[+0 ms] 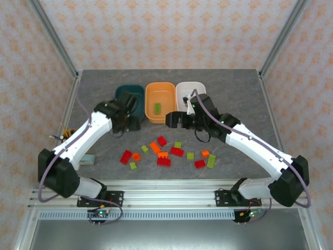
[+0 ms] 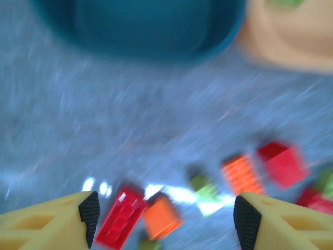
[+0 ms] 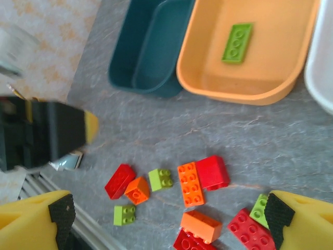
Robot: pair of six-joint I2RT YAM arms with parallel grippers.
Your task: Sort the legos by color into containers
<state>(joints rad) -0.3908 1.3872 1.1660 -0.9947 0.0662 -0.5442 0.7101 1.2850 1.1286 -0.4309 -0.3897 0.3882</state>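
Both grippers hang with jaws spread wide, gripping nothing. The left gripper [image 2: 166, 213] and right gripper [image 3: 169, 219] hover by the near edges of the tubs. 1 green lego [image 3: 237, 42] lies in the orange tub [image 3: 276, 57], between the teal tub [image 3: 151, 47] and white tub [image 3: 325, 62] toward the far edge.

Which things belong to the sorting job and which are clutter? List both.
Job: loose legos, green lego in the orange tub, teal tub, white tub.
Clutter: pens at the table's left edge, pale object near them.
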